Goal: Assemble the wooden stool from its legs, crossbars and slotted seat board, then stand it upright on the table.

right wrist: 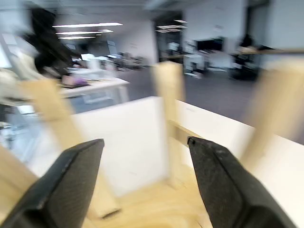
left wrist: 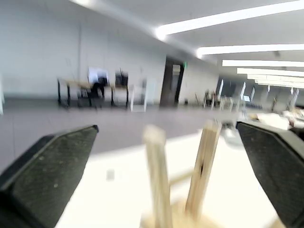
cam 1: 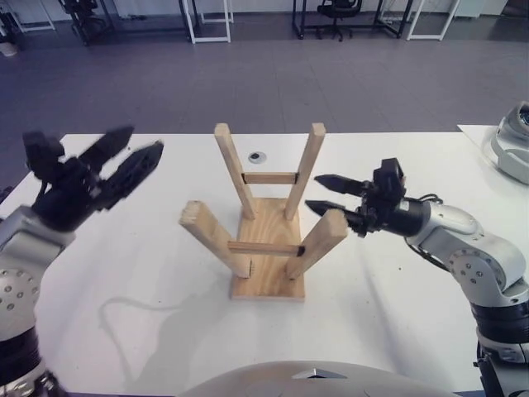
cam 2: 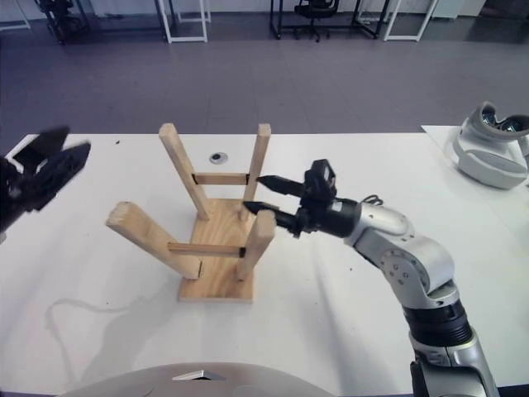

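Seat board (cam 1: 269,285) of the upturned stool (cam 1: 266,219) is laid flat on the white table (cam 1: 397,331), with all four legs pointed upward. The nearer left leg (cam 1: 213,237) and nearer right leg (cam 1: 321,242) are splayed outward and joined by a crossbar (cam 1: 263,247). The right gripper (cam 1: 312,191) is held just beside the top of the nearer right leg, its fingers moderately spread and empty. The left gripper (cam 1: 145,138) is raised well apart from the stool, fingers spread wide, nothing held. Farther back, two more legs (cam 1: 235,169) are joined by a second crossbar (cam 1: 270,178). A small round disc (cam 1: 258,156) is seen behind them, and a white headset (cam 1: 514,145) at the table's right.
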Controlling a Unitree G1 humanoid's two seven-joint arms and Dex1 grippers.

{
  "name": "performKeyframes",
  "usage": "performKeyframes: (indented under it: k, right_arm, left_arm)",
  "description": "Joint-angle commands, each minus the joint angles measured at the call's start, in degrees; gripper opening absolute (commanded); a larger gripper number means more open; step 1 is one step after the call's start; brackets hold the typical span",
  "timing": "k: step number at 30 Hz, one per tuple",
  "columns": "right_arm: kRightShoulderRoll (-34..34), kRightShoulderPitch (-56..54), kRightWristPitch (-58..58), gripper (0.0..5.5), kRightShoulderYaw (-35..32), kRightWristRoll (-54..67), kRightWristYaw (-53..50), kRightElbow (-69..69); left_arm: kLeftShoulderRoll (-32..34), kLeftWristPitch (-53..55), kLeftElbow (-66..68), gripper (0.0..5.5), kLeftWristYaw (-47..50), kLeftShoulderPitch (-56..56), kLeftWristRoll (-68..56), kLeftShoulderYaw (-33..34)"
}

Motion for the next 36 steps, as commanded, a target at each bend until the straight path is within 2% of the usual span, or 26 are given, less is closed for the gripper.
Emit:
performKeyframes:
  k: [1, 3, 5, 7, 9, 12, 16, 19, 24, 27, 30, 33, 36]
  right_arm:
    - [-1.93, -7.09, -3.03, 3.30, -4.24, -6.54, -3.53, -0.92]
    - [-2.32, -14.80, -6.36, 3.30, -11.56, -8.94, -7.30, 8.97]
    - [-1.32, -21.53, -9.71, 3.30, -13.16, -14.14, -10.42, 23.49]
    - [0.75, -25.81, -13.76, 3.30, -5.06, -24.32, -8.86, 41.63]
    - [5.74, -28.48, -21.02, 3.30, 2.81, -32.95, -5.26, 59.40]
    - [13.15, -30.70, -34.93, 3.30, 11.40, -45.94, -8.56, 82.67]
    - [20.41, -32.37, -45.84, 3.30, 14.73, -52.12, -8.06, 94.42]
    - [21.47, -32.34, -52.90, 3.30, 19.88, -60.19, -5.61, 100.24]
    - [16.82, -28.50, -60.15, 3.30, 16.11, -56.79, 11.38, 100.44]
    - [14.33, -29.40, -60.35, 3.30, 14.64, -58.44, 4.96, 101.91]
    - [15.65, -29.65, -57.83, 3.30, 8.10, -50.75, 10.35, 99.11]
    - [16.13, -23.23, -51.45, 3.30, 5.20, -41.44, 20.53, 80.00]
    - [13.35, -10.81, -35.90, 3.30, 7.70, -32.71, 23.41, 47.12]
  left_arm:
    - [7.14, -4.24, 2.37, 5.38, -13.02, 13.55, 16.04, -4.64]
    - [9.78, -8.63, 0.17, 5.38, -17.03, 20.55, 26.59, -11.33]
    - [10.15, -10.43, -3.39, 5.38, -18.01, 23.19, 32.09, -16.37]
    - [8.86, -11.65, -5.00, 5.38, -15.21, 21.29, 38.50, -23.44]
    - [6.16, -12.11, -4.52, 5.38, -13.10, 17.65, 42.35, -29.76]
    - [1.02, -12.05, -1.34, 5.38, -9.26, 10.52, 47.64, -37.85]
    - [-1.36, -12.40, 2.97, 5.38, -8.08, 5.32, 51.64, -43.04]
    - [-1.29, -14.12, 7.61, 5.38, -8.54, 2.46, 53.86, -44.86]
    - [-3.63, -18.50, 18.60, 5.38, -7.85, -3.97, 55.16, -44.97]
    - [-2.86, -20.59, 18.76, 5.38, -8.63, -1.67, 53.37, -42.85]
    - [-2.68, -21.46, 15.01, 5.38, -10.92, 0.95, 50.06, -40.84]
    - [-1.94, -18.86, 9.34, 5.38, -10.84, 3.75, 46.58, -37.48]
    - [-0.36, -18.97, 9.83, 5.38, -9.41, 8.63, 46.24, -31.99]
